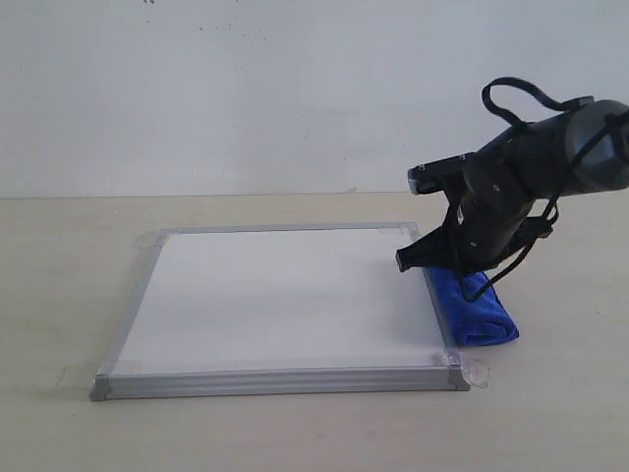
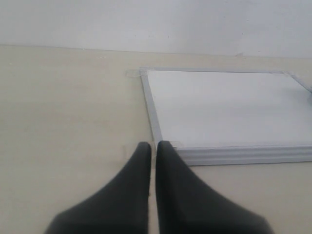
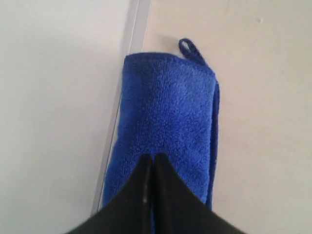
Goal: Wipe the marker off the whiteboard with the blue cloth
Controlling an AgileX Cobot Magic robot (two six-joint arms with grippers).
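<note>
The whiteboard (image 1: 275, 295) lies flat on the table, its surface plain white; no marker line shows in any view. The blue cloth (image 1: 477, 310) lies as a rolled bundle on the table, along the board's right frame edge. My right gripper (image 1: 405, 262) hovers over the cloth's far end, shut, fingers pressed together with nothing between them. In the right wrist view the right gripper (image 3: 152, 157) sits above the cloth (image 3: 168, 107), beside the board (image 3: 53, 97). My left gripper (image 2: 153, 145) is shut and empty, just off a corner of the board (image 2: 229, 107); the exterior view does not show it.
Clear tape tabs (image 1: 479, 373) stick out at the board's corners. The beige tabletop (image 1: 59, 275) surrounds the board, and a white wall (image 1: 246, 88) stands behind it.
</note>
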